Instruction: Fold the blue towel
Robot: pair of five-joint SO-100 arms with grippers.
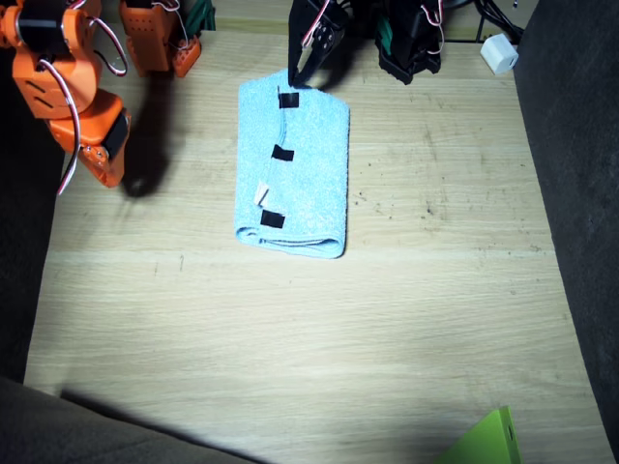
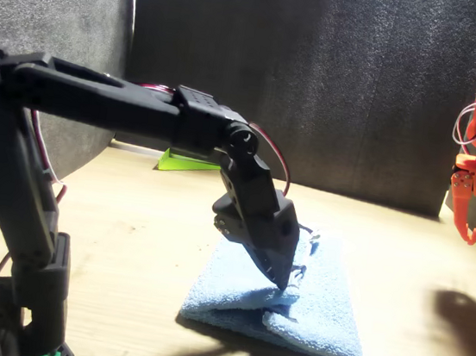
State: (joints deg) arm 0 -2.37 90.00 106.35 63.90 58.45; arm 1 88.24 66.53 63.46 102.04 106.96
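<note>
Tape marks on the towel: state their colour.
Black, three marks along one edge of the blue towel; clearest in the fixed view.

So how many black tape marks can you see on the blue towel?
3, down the blue towel in the fixed view: one at the far end by the left gripper, one mid-length, one near the front fold. Folded layers may hide more.

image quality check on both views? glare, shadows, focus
Fixed view: bright glare washes out the table near the bottom edge; the right arm casts a hard dark shadow beside it; the blue towel is sharp. Front view: backlit, so the left arm is nearly a silhouette, its jaws' state unreadable; heavy shadow under the towel's near edge; right gripper slightly overexposed.
</note>
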